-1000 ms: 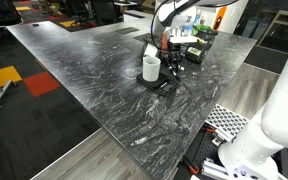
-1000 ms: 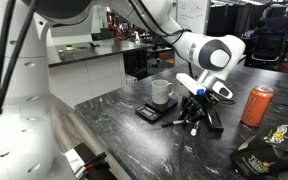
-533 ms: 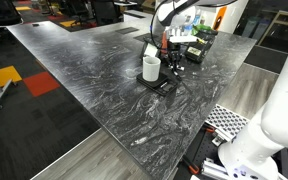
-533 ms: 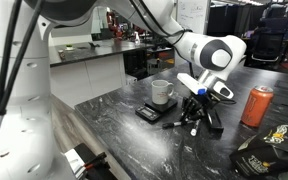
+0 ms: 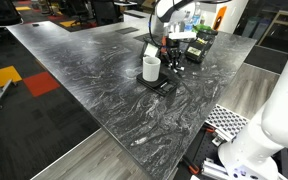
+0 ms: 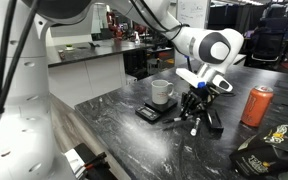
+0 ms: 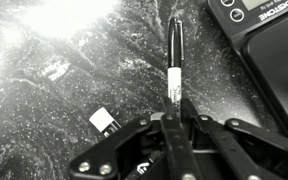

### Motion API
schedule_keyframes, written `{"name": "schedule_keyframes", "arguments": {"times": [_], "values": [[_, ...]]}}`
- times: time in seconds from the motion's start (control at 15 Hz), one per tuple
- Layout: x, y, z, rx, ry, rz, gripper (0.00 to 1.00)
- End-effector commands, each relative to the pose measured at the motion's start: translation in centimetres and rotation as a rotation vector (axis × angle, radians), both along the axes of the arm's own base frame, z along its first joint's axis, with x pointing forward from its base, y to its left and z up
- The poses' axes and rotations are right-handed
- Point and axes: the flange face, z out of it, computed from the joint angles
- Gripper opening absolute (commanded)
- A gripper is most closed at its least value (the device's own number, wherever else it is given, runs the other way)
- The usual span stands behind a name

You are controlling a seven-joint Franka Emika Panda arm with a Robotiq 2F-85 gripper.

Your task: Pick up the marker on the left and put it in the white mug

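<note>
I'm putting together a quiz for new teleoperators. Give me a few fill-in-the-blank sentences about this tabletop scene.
In the wrist view, the Robotiq gripper is shut on a slim black ___. The plain white cylindrical mug stands on a flat ___ digital scale. The orange-red can stands upright on the dark marbled ___.
Missing words: marker; black; table.

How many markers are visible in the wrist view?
1. The marker is between the fingers of the gripper and points toward the top of the picture. More markers may lie outside this view.
</note>
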Motion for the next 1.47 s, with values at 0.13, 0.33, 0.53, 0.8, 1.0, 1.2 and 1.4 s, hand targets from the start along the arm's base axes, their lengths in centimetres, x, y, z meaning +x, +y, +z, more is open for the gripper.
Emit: {"name": "schedule_keyframes", "arguments": {"times": [0.13, 0.33, 0.53, 0.8, 1.0, 1.2, 1.4], "values": [[-0.3, 3.1, 4.4, -0.082, -0.080, 0.102, 0.03], [0.0, 5.1, 7.3, -0.129, -0.210, 0.181, 0.03], [0.1, 6.9, 10.0, -0.137, -0.374, 0.214, 0.03], [-0.7, 9.3, 13.7, -0.179, -0.572, 0.273, 0.03], [-1.6, 10.6, 15.6, -0.205, -0.666, 0.295, 0.03], [-3.0, 12.5, 16.8, -0.213, -0.743, 0.332, 0.03], [-3.4, 14.3, 16.9, -0.214, -0.785, 0.364, 0.03]]}}
